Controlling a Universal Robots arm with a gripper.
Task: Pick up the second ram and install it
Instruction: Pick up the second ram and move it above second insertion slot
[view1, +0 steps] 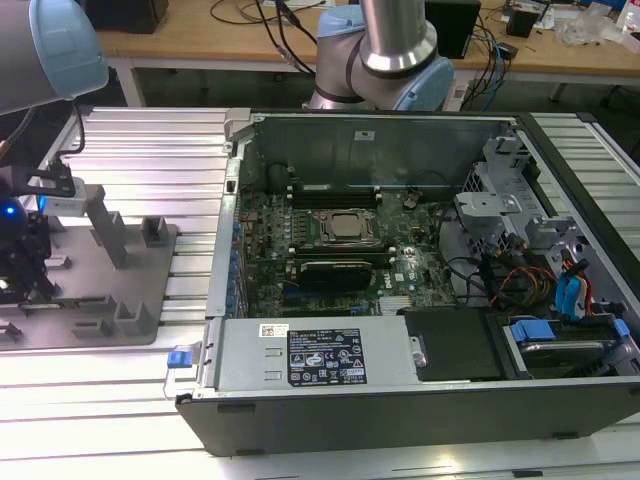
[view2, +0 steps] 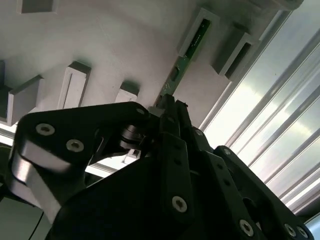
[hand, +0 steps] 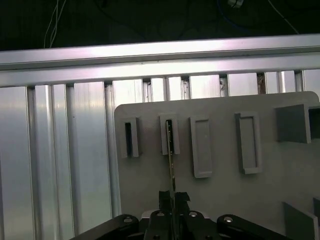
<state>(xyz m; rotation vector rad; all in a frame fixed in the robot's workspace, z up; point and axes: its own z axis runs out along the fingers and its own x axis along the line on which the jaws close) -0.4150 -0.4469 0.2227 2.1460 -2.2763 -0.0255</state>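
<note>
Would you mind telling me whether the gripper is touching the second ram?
Touching: in the first wrist view the gripper has its fingers shut on the second ram, no gap showing.

Matt plastic against bright metal

The grey tray (hand: 150, 185) is smooth, matt plastic on a ribbed table (hand: 75, 150) of shiny brushed metal. The gripper (view2: 172, 107) is black metal with a dull sheen and bright screw heads. The ram stick (view2: 176, 72) is green lacquered board. The computer case (view1: 400, 415) is dark painted sheet metal.

Bright glare bleaches the ribbed metal table (view1: 100, 400), while the first wrist view is dim.
</note>
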